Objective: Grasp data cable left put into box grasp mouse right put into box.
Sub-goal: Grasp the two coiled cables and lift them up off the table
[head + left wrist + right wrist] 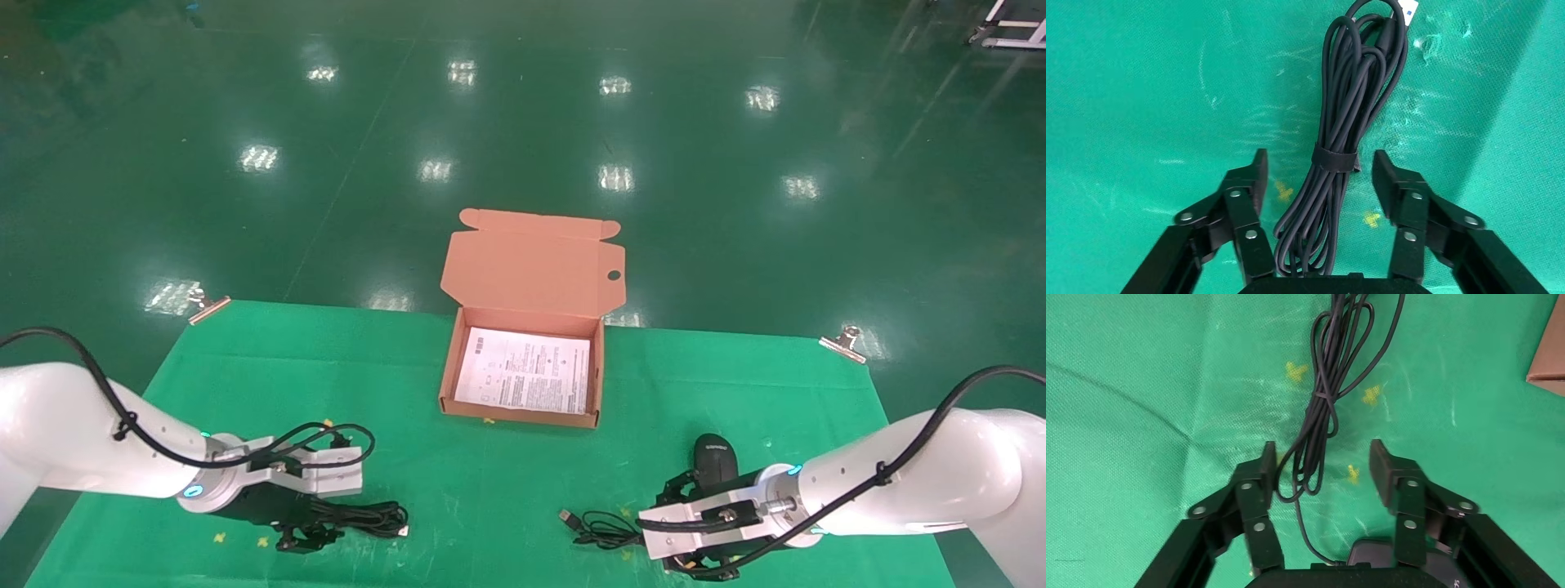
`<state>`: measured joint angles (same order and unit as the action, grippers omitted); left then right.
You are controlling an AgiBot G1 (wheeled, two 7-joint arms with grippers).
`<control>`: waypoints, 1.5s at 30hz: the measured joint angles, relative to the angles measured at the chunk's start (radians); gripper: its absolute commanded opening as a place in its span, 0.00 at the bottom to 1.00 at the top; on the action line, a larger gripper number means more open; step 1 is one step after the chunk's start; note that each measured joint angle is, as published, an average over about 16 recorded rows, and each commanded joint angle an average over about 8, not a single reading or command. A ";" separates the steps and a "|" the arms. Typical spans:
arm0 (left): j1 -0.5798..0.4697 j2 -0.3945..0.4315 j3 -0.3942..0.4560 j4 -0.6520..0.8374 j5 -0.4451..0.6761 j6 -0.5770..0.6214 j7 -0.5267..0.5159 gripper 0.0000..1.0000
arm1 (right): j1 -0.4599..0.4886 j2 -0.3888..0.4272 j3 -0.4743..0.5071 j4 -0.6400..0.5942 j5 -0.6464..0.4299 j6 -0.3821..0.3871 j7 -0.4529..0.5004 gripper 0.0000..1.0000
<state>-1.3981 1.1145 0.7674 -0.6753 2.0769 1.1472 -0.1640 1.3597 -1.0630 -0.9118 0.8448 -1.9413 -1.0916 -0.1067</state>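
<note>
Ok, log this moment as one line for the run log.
left gripper: open, straddling data cable | right gripper: open over mouse wire | box: open, holds leaflet only

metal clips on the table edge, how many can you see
2, in the head view: one metal clip at the green cloth's far left corner, the other at its far right corner. The near corners are hidden.

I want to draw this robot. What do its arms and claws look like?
Both arms are smooth, shiny white tubes, each with a black cable looping along the outside. Each wrist has a small turquoise light and a silver metal block. The left gripper and right gripper are black, made of jointed bars pinned with silver rivets, ending in flat black fingertips.
</note>
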 measured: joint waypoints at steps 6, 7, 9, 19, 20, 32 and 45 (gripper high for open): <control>0.000 -0.001 0.000 -0.003 0.000 0.001 0.000 0.00 | 0.000 0.001 0.000 0.002 -0.001 -0.001 0.001 0.00; 0.000 -0.001 0.000 -0.003 0.000 0.001 0.000 0.00 | 0.000 0.001 0.000 0.003 -0.001 -0.001 0.001 0.00; 0.001 -0.001 -0.001 -0.004 0.000 0.001 -0.001 0.00 | 0.000 0.001 0.000 0.003 -0.001 -0.001 0.001 0.00; 0.000 -0.002 -0.001 -0.007 -0.001 0.001 0.000 0.00 | -0.001 0.002 0.000 0.005 -0.001 -0.002 0.002 0.00; 0.000 -0.003 -0.002 -0.009 -0.002 0.001 0.002 0.00 | 0.000 0.002 0.001 0.005 0.000 -0.001 0.002 0.00; -0.026 -0.068 -0.044 -0.151 -0.050 -0.013 0.050 0.00 | 0.056 0.064 0.048 0.071 0.026 0.009 0.034 0.00; -0.071 -0.132 -0.110 -0.455 -0.012 -0.131 0.004 0.00 | 0.208 0.118 0.160 0.196 0.070 0.099 0.077 0.00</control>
<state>-1.4686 0.9830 0.6579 -1.1300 2.0647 1.0167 -0.1600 1.5674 -0.9452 -0.7523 1.0406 -1.8709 -0.9923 -0.0293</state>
